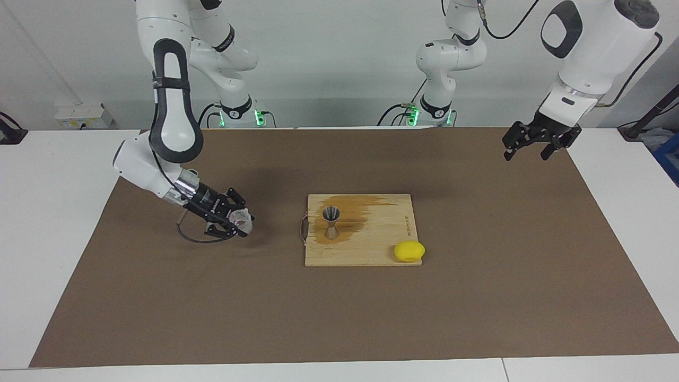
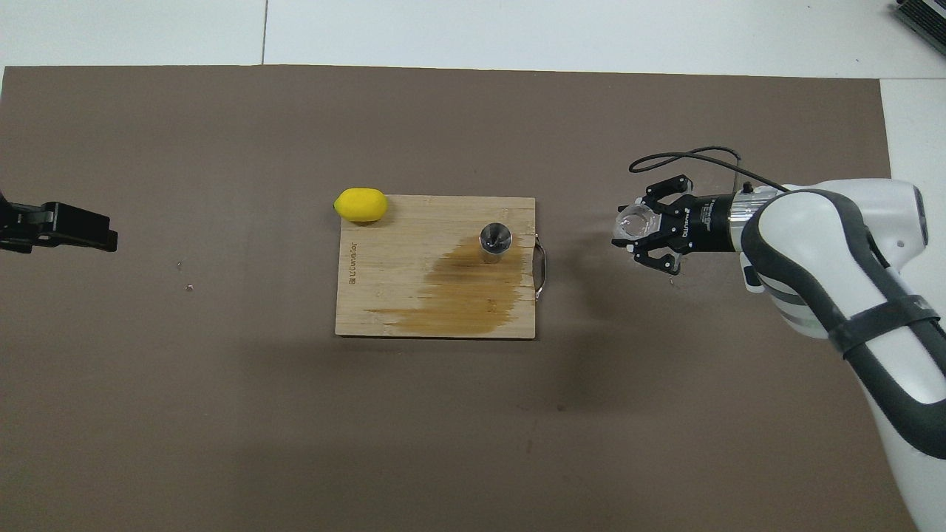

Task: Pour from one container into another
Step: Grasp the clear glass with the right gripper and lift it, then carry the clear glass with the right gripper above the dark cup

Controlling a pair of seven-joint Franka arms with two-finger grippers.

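My right gripper is shut on the small clear glass cup, holding it low over the brown mat, off the board toward the right arm's end of the table. In the overhead view the cup sits between the fingers of the right gripper, mouth upward. The steel hourglass jigger stands upright on the wooden cutting board, near its handle edge; it also shows in the overhead view. My left gripper is open and empty, raised over the mat's edge at the left arm's end, where the arm waits.
A yellow lemon lies at the board's corner farther from the robots, toward the left arm's end. A dark wet stain spreads over the board beside the jigger. A metal handle sticks out of the board's edge.
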